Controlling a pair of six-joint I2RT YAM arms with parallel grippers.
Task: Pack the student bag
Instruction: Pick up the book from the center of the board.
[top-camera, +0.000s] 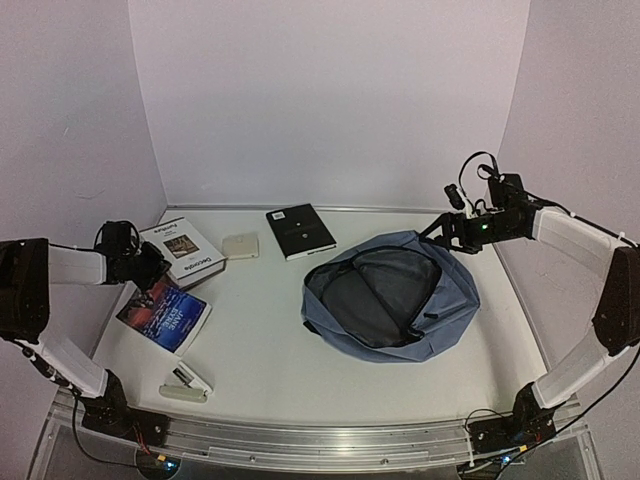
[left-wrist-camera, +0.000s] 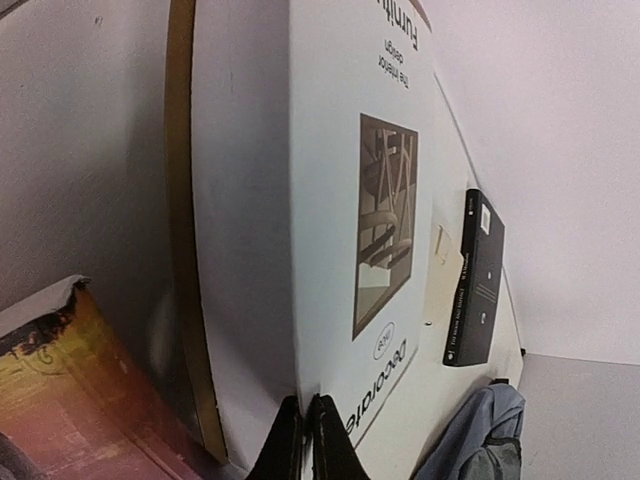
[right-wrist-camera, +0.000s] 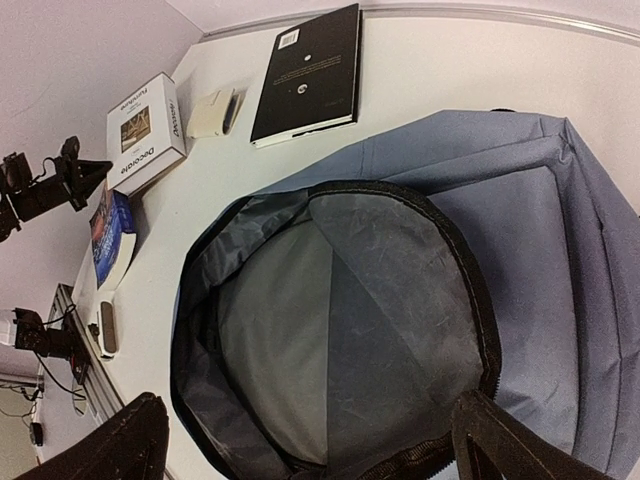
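The student bag (top-camera: 400, 300) lies open right of centre, blue-grey outside with its dark grey lining (right-wrist-camera: 330, 320) showing and nothing visible inside. My right gripper (top-camera: 445, 232) is open wide at the bag's far rim. In the right wrist view it (right-wrist-camera: 310, 450) spans the mouth, with one finger by the black zipper edge. My left gripper (top-camera: 150, 265) is shut, and its tips (left-wrist-camera: 305, 405) touch the near corner of a white "Decorate" book (left-wrist-camera: 340, 200), which also shows in the top view (top-camera: 182, 250).
A blue and red book (top-camera: 165, 312) lies by the left gripper. A black book (top-camera: 300, 230) and a small cream object (top-camera: 241, 246) lie at the back. A white stapler-like object (top-camera: 185, 385) sits near the front left. Walls close in on three sides.
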